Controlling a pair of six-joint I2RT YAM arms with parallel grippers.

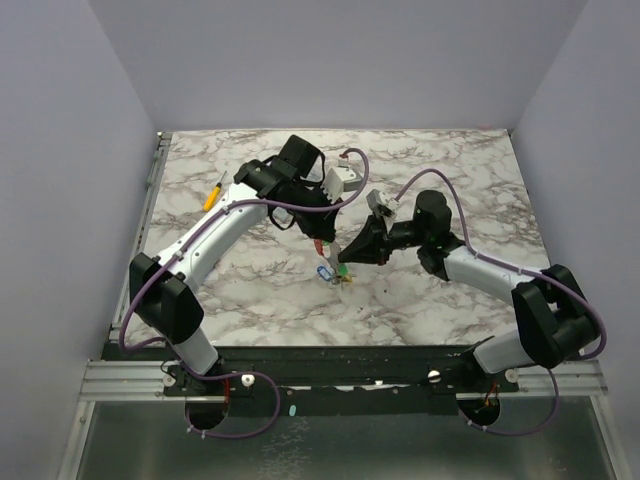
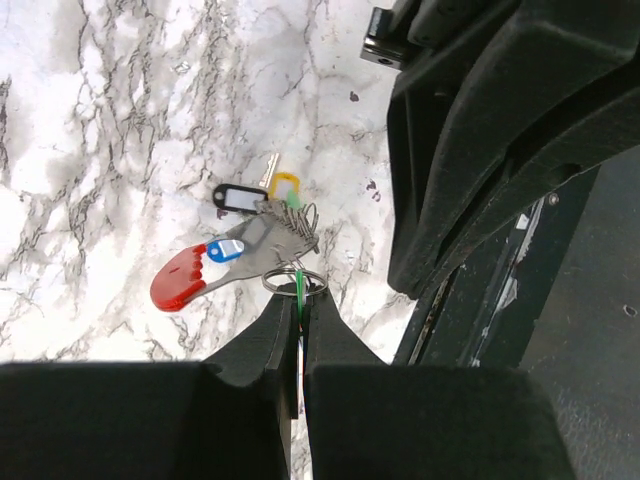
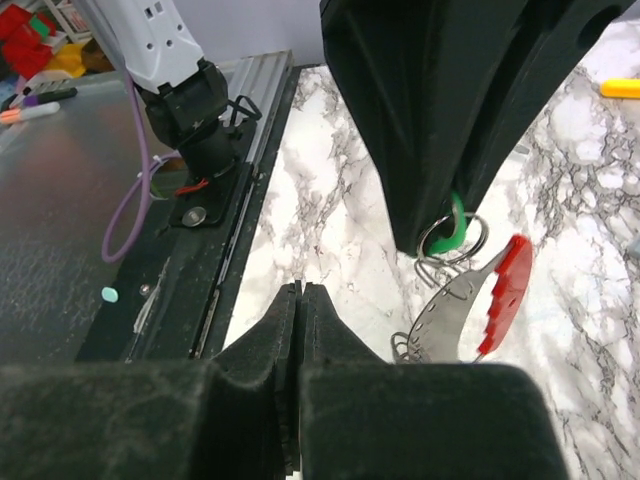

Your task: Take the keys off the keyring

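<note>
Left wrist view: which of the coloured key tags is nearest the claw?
The green plastic tag, pinched edge-on at the left claw's tips. The blue tag, black tag and yellow tag sit farther out.

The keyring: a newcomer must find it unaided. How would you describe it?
Look at the middle of the marble table. At the tip of the left tool, shut on a green tag, sits the keyring: a thin silver loop joined to a curved metal fob. The fob's red end sets it apart from the small coloured key tags around it.
</note>
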